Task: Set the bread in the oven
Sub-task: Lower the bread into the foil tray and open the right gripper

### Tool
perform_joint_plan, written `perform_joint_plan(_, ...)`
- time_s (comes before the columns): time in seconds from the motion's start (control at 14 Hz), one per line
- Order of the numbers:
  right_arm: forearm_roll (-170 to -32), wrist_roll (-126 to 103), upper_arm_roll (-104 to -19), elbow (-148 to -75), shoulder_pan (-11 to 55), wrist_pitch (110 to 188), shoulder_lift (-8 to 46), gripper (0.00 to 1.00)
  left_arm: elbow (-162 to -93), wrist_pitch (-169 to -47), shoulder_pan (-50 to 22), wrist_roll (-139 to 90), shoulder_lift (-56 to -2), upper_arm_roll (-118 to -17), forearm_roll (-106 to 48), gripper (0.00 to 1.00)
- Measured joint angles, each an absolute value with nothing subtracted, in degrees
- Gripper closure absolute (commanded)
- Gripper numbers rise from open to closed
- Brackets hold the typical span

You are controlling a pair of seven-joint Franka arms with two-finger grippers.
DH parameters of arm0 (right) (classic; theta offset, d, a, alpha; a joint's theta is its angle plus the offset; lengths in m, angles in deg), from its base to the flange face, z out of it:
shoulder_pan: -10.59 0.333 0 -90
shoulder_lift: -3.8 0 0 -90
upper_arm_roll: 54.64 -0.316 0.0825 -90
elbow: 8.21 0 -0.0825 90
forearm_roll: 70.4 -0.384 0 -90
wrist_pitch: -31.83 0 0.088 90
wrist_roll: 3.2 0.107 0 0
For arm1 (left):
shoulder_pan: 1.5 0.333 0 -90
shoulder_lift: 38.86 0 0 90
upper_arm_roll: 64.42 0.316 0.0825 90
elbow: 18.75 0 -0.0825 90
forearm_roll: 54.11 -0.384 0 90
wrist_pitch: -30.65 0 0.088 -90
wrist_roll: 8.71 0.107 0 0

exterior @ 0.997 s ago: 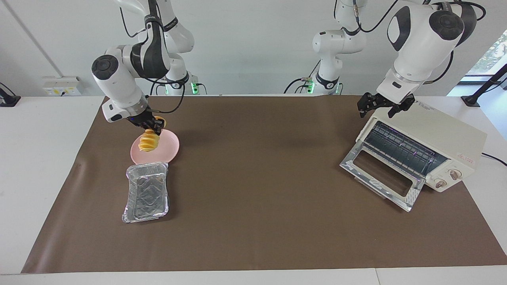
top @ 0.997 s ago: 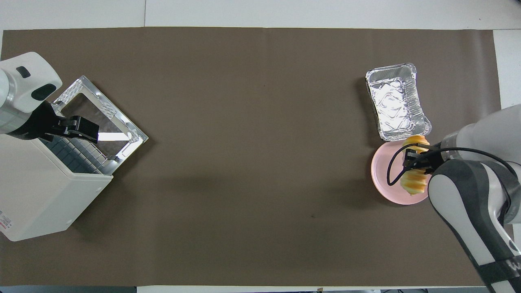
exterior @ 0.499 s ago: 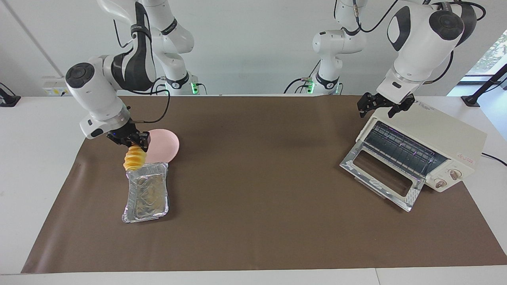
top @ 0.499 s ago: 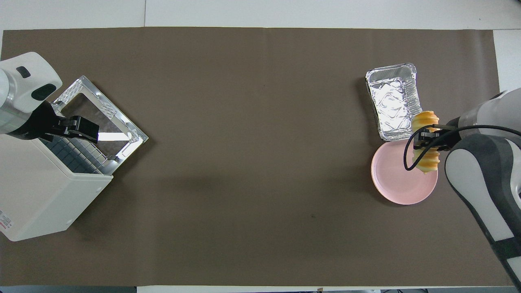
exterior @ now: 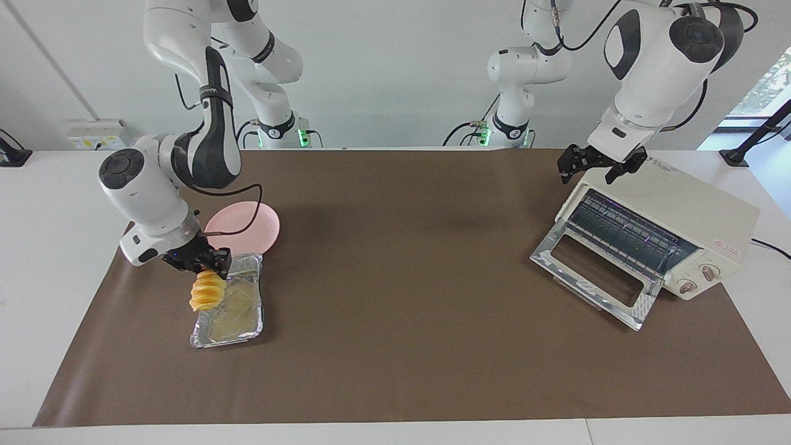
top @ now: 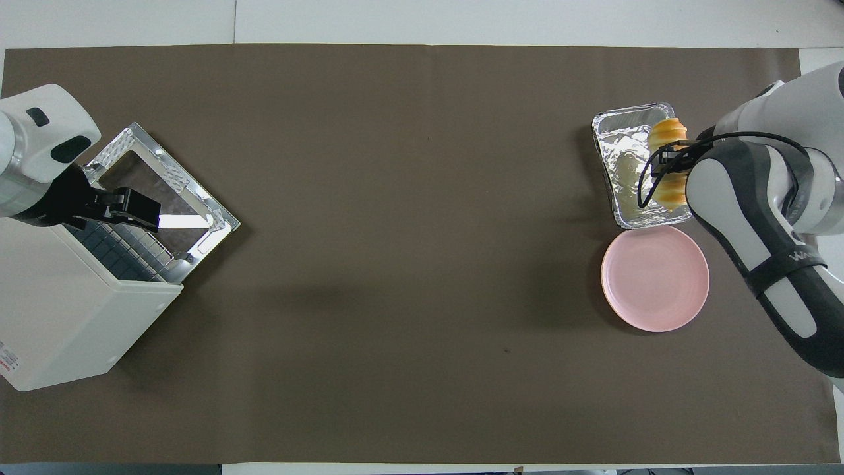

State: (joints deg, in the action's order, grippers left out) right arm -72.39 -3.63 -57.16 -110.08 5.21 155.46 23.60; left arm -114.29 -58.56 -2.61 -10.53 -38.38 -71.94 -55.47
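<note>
**Item count on the table**

- One small ridged yellow-orange bread loaf [exterior: 206,293].
- One crinkled silver foil tray [exterior: 230,327].
- One round pink plate [exterior: 247,225].
- One cream-white boxy toaster oven [exterior: 692,219], which had one chrome-framed glass drop-down door [exterior: 596,272] and two round knobs [exterior: 698,279].
- One brown mat [exterior: 401,296] covering one white table [exterior: 49,247].
- Two white robot arms, so two black two-finger grippers: one right gripper [exterior: 207,266] and one left gripper [exterior: 599,164].
</note>
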Motion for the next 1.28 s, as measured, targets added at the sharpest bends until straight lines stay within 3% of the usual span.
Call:
perform_joint_plan(0.21,-72.37,-3.63,-57.19,-110.06,6.08,158.15,26.71,0.49,-114.29,-58.56,-2.61,-10.53,-38.38,-71.94,-55.47,0.0)
perform_joint_plan(0.36,-72.36,-3.63,-57.18,-110.28,6.26,159.02,27.71,0.42,-114.29,-58.56,-2.61,-10.53,-38.38,-71.94,-55.47,0.0)
perform_joint_plan(0.43,-72.36,-3.63,-57.17,-110.82,6.26,159.97,27.86,0.33,-114.29,-58.56,-2.61,-10.53,-38.38,-71.94,-55.47,0.0)
perform_joint_plan(0.57,-72.35,-3.67,-57.17,-112.9,6.26,162.19,27.85,0.0,-114.29,-58.56,-2.61,-10.53,-38.38,-71.94,-55.47,0.0)
perform_joint_plan(0.85,-72.33,-3.7,-57.17,-113.79,6.27,161.83,27.61,0.0,-114.29,-58.56,-2.61,-10.53,-38.38,-71.94,-55.47,0.0)
perform_joint_plan(1.14,-70.77,-4.6,-57.01,-106.16,5.9,152.74,26.77,0.0,-114.29,-58.56,-2.61,-10.53,-38.38,-71.94,-55.47,0.0)
perform_joint_plan(1.28,-70.7,-8.55,-56.93,-104.1,5.06,152.54,26.82,0.0,-114.29,-58.56,-2.61,-10.53,-38.38,-71.94,-55.47,0.0)
